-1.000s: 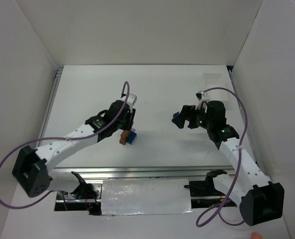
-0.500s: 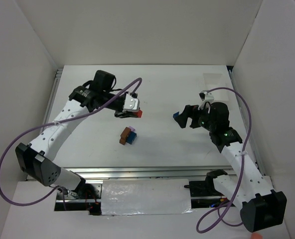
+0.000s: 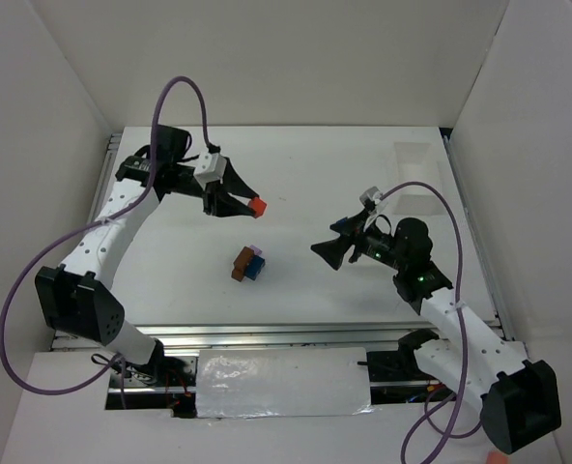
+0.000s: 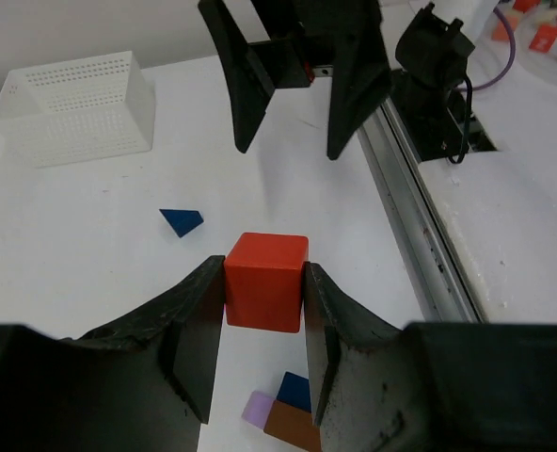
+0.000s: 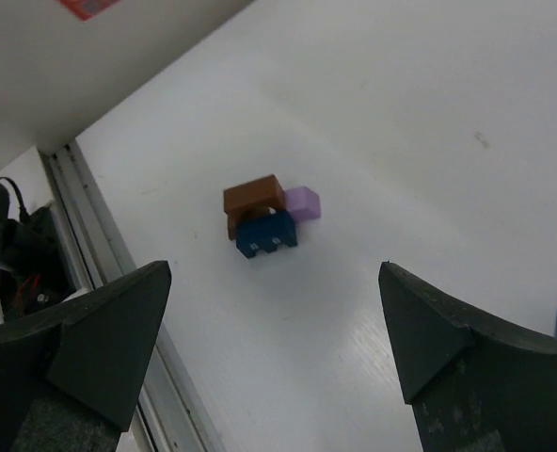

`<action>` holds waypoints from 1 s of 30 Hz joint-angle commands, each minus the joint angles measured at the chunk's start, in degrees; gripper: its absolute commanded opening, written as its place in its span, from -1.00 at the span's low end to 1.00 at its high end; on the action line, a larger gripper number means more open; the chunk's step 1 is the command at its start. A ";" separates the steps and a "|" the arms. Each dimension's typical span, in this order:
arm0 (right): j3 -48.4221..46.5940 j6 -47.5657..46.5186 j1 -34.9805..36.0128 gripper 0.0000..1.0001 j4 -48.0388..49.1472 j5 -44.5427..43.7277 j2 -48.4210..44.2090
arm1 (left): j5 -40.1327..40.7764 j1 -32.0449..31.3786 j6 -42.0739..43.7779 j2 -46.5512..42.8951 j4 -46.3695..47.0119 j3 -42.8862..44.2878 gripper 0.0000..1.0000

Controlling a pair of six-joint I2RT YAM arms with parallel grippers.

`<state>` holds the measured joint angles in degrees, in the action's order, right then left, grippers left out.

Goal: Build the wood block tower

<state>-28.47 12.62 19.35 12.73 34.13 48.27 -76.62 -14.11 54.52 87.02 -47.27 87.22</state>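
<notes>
The left gripper is clamped on 1 red block, gripping 2 opposite faces. The wood block tower lies on the table below its fingertips, toward the wrist side and apart from them. The right gripper is spread wide, holds nothing and faces the tower. Risk: an off-centre release tips the red block off or scatters the 3 grouped pieces.
</notes>
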 commanded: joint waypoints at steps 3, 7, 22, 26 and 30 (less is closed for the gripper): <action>1.75 1.35 4.55 0.98 22.76 0.59 1.47 | -16.37 1.63 -11.13 -0.54 11.42 1.01 -1.00; 1.75 -0.93 8.14 0.97 25.23 -0.99 1.65 | -17.60 1.89 -8.83 -1.50 9.57 0.41 -1.00; -5.63 4.69 14.30 0.75 51.51 4.72 19.66 | -17.86 -0.39 29.59 5.26 -31.13 9.98 -1.00; -8.26 2.85 17.90 0.70 52.13 3.49 21.95 | -17.86 -1.01 30.29 6.31 -31.22 9.99 -1.00; -10.90 1.44 20.28 0.70 52.75 1.55 24.15 | -17.86 -1.19 30.12 6.58 -31.13 10.34 -1.00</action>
<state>-35.88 15.94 38.13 59.57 37.01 71.42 -82.54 -15.03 80.60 93.89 -76.09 95.55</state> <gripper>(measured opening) 0.852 0.475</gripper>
